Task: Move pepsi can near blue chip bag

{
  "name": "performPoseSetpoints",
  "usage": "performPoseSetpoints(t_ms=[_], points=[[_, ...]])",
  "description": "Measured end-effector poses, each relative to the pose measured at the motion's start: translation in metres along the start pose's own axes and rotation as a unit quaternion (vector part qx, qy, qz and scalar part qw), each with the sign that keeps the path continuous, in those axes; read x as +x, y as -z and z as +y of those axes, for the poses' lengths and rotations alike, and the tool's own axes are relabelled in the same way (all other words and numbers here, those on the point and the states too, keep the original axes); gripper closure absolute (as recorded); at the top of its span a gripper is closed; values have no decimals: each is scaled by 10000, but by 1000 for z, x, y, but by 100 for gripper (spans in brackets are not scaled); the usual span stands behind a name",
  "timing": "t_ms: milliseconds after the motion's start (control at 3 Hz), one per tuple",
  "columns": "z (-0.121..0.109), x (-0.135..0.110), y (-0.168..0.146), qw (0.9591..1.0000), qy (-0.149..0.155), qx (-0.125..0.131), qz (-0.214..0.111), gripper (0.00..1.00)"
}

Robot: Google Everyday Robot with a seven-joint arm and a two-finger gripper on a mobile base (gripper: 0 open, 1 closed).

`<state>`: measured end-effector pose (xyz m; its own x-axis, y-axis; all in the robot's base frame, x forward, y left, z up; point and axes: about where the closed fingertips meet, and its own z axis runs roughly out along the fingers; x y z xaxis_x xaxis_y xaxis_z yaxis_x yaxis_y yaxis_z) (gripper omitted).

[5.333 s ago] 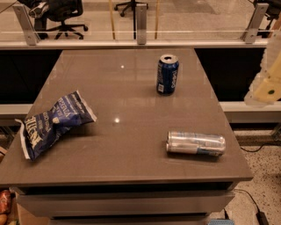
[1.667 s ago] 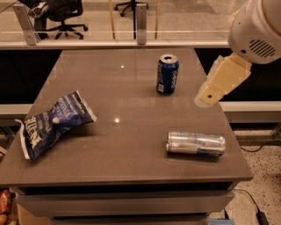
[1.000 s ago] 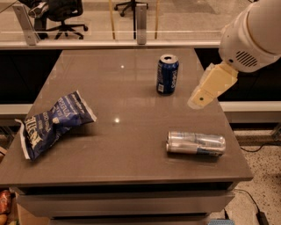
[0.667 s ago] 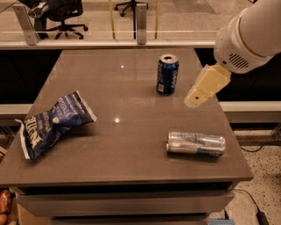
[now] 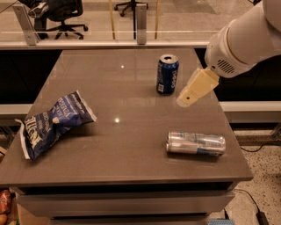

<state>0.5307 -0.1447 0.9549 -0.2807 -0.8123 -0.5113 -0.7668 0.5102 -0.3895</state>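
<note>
The pepsi can [image 5: 167, 74] stands upright on the back right part of the grey table [image 5: 127, 145]. The blue chip bag [image 5: 53, 122] lies wrinkled at the table's left edge, far from the can. My gripper [image 5: 188, 95] is at the end of the white arm [image 5: 246, 37] coming in from the upper right. It hovers just right of the can and slightly nearer the front, apart from it, holding nothing.
A slim silver-and-pale-blue can [image 5: 196, 143] lies on its side at the front right of the table. Behind the table runs a glass railing [image 5: 131, 26], with office chairs [image 5: 61, 13] beyond it.
The arm has come into view from the right and moved left and down toward the pepsi can. The cans and the bag have not moved.
</note>
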Motion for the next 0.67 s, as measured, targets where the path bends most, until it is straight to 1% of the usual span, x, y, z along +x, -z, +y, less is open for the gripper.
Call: performPoseSetpoints(t_ms=[667], points=[[0, -15, -29, 9994, -69, -76, -319, 0]])
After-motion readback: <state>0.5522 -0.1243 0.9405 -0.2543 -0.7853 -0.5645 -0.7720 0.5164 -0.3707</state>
